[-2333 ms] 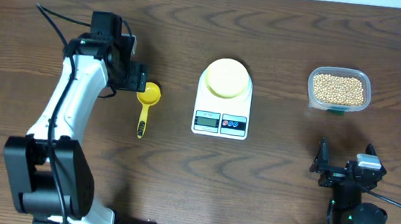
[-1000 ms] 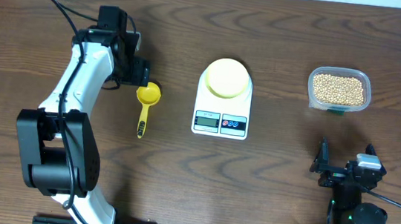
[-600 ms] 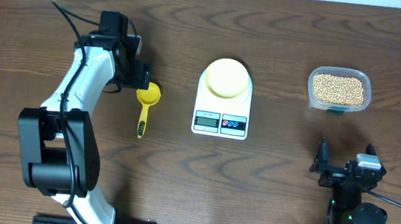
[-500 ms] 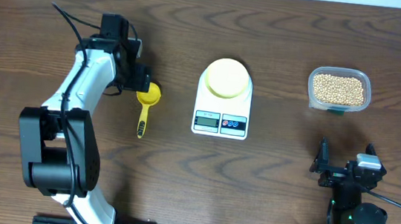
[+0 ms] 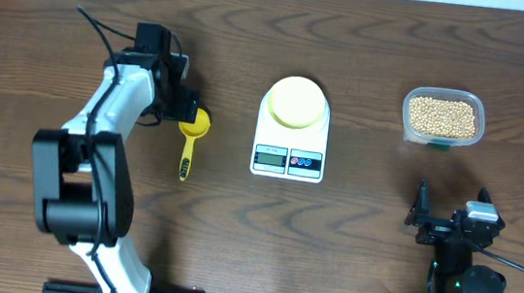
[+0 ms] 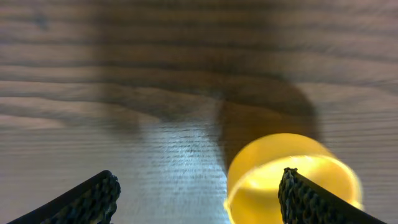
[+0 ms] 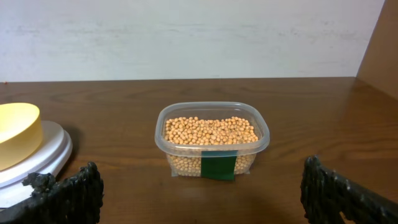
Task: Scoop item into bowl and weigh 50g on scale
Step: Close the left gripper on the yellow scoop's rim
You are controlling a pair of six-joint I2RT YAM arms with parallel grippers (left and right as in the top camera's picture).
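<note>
Left fingers (image 6: pixel 87 199) spread wide at the yellow scoop (image 6: pixel 267 163) — right fingers (image 7: pixel 68 196) apart, empty.

Scale display (image 5: pixel 270 157) digits apparently illegible

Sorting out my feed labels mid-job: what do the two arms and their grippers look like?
The left arm has white rounded shells between black joints, and a black cable loops off it. The right arm is mostly black, with small green lights and a black cable. Left fingers and right fingers are black, with a cross-hatched grip texture.
</note>
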